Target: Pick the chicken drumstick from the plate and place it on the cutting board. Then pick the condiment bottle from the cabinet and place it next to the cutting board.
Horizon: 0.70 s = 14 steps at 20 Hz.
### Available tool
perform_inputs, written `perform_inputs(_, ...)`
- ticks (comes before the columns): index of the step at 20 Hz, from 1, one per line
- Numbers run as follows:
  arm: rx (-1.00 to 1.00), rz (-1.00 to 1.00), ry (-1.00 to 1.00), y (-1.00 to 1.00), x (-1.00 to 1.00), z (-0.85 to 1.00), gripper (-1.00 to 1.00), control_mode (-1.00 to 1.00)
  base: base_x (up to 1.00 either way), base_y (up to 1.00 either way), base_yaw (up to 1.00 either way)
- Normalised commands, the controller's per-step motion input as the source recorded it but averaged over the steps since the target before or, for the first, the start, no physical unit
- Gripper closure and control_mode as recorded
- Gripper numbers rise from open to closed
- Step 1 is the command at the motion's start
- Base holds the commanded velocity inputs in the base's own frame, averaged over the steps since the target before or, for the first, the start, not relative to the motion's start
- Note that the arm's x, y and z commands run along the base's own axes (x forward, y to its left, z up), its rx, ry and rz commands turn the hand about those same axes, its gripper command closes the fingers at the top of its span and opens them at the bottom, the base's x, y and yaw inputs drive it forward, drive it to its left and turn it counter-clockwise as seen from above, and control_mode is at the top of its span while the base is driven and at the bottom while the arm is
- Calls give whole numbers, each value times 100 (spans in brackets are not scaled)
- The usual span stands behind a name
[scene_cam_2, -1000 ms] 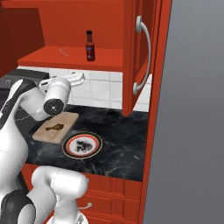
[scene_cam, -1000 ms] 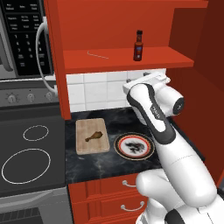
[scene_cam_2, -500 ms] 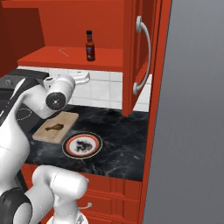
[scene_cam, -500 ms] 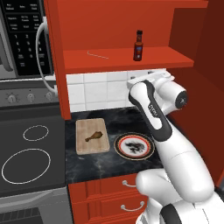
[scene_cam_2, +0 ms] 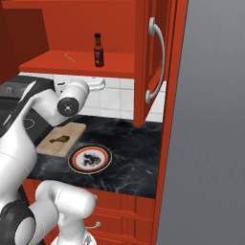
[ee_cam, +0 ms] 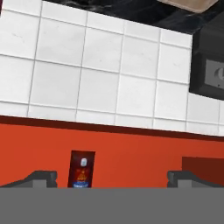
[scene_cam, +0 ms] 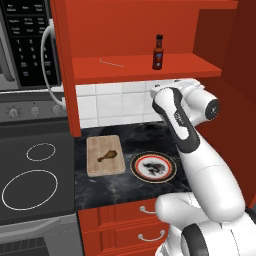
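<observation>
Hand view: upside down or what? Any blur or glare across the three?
Hand view: rolled over, condiment bottle hanging cap-down, cut by the frame bottom. Left base view: sharp, flat light, no glare on the plate. Right base view: crisp too, soft shading under the cabinet shelf.

Black marble counter (scene_cam: 125, 187) beside a dark stovetop (scene_cam: 35, 175); white tile backsplash (ee_cam: 87, 74); microwave (scene_cam: 25, 40) above.

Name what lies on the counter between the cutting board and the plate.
Nothing: bare dark marbled counter separates the cutting board from the plate, clearest in the left base view.
</observation>
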Motion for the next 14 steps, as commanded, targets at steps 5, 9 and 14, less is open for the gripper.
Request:
perform_inputs(5, 10, -4, 1, -1, -7, 21, -100, -100, 0, 0, 0)
perform_inputs(9, 9, -4, 0, 0, -7, 27, -100, -100, 0, 0, 0)
perform_inputs(14, 9, -5, 0, 0, -6, 33, -100, -100, 0, 0, 0)
